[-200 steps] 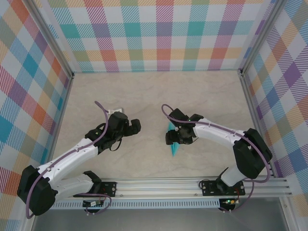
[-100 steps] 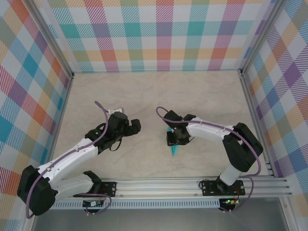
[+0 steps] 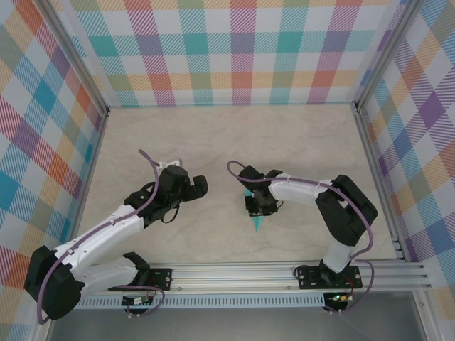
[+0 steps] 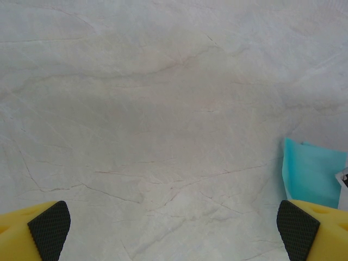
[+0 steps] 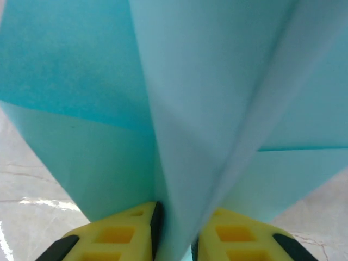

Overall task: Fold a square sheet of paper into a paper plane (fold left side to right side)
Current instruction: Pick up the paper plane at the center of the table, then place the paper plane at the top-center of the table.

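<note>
right gripper [image 3: 257, 206] closed onto paper plane [image 3: 260, 222]

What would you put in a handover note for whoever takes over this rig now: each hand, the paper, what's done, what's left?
Left hand: open, empty, above the table, left of the paper.
Right hand: closed on the centre fold of the paper plane, near the table's middle.
Done: sheet already folded into a narrow dart, tip towards the arm bases.
Left: probably pinch the crease firm, then let go.
</note>
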You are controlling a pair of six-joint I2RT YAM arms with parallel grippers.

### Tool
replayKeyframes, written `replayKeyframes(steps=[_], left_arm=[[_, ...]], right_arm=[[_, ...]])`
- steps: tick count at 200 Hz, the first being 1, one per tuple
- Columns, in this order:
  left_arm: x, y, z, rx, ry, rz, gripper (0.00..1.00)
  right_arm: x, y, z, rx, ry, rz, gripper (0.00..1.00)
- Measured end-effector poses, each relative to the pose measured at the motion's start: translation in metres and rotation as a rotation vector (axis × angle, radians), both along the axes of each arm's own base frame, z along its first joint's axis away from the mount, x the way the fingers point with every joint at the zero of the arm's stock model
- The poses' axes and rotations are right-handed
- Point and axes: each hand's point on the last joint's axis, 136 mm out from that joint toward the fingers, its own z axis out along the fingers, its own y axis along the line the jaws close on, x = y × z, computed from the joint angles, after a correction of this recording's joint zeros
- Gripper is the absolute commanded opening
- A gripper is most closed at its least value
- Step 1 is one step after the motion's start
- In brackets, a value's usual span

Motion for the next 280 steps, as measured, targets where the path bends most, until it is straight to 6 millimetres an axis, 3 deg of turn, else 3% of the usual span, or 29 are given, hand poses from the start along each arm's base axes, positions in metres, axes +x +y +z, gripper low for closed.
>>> replayKeyframes(steps=[27, 49, 97, 125, 143, 180, 280], left_arm=[[-0.001, 0.001, 0.003, -0.002, -0.007, -0.002, 1.00], [-0.004, 0.002, 0.004, 0.002, -0.008, -0.008, 1.00], [-0.010, -0.002, 0.017, -0.015, -0.038, -0.074, 1.00], [-0.013, -0.005, 0.019, -0.009, -0.031, -0.110, 1.00], [-0.015, -0.006, 0.021, -0.010, -0.031, -0.122, 1.00], [-0.020, -0.005, 0.022, -0.008, -0.029, -0.138, 1.00], [-0.022, -0.005, 0.021, -0.009, -0.022, -0.144, 1.00]], right_arm=[[0.012, 0.004, 0.012, -0.001, -0.034, -0.001, 0.12], [0.036, 0.016, 0.034, 0.024, -0.073, 0.009, 0.11], [0.136, 0.022, 0.071, 0.039, -0.159, -0.035, 0.09], [0.195, 0.026, 0.073, 0.016, -0.190, -0.041, 0.08], [0.216, 0.033, 0.066, -0.005, -0.189, -0.019, 0.08], [0.236, 0.045, 0.048, -0.032, -0.167, 0.013, 0.08], [0.240, 0.034, 0.020, -0.040, -0.102, -0.026, 0.09]])
